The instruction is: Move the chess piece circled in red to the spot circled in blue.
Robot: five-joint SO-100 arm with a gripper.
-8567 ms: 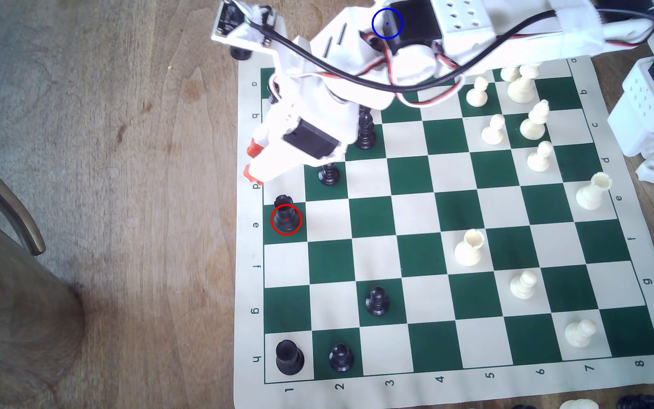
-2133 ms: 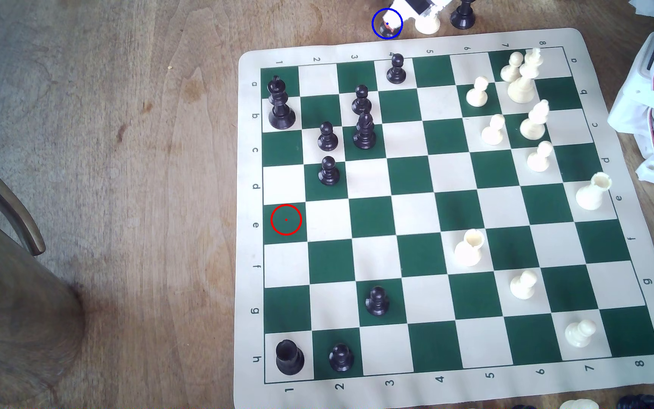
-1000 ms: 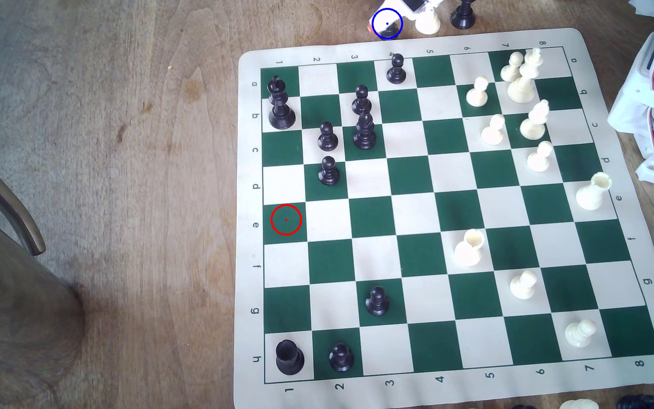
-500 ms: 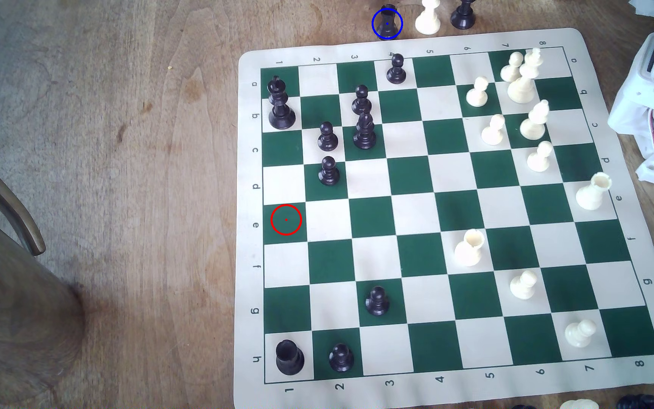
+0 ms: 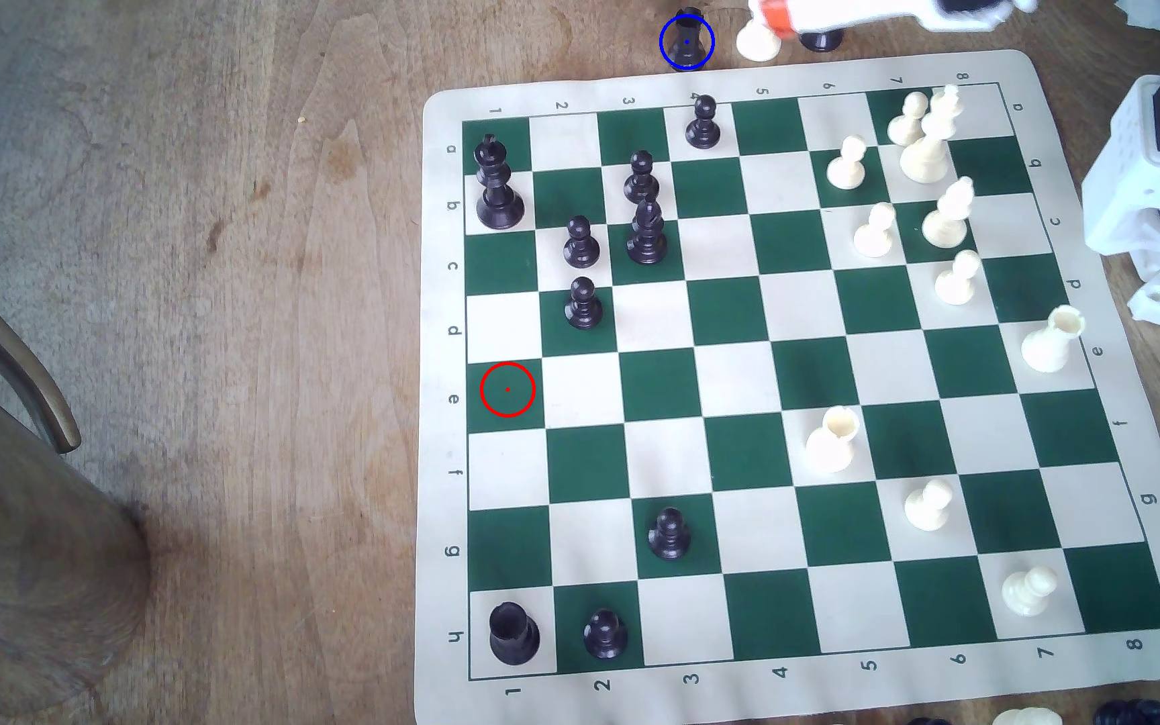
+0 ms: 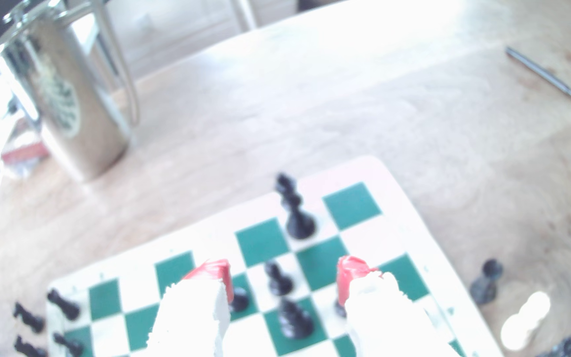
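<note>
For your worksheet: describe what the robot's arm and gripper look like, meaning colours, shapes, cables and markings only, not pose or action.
The gripper has two chunky white plastic fingers with rough, jagged edges, each tipped in red-orange. In the exterior view, the arm is blocky white plastic, some panels perforated with small holes, with black motor blocks set in. Thin red, black and white wires loop between its sections.

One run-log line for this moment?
black rook: standing in blue ring, off board | red ring: vacant | gripper: open, holding nothing | next: likely retract
</note>
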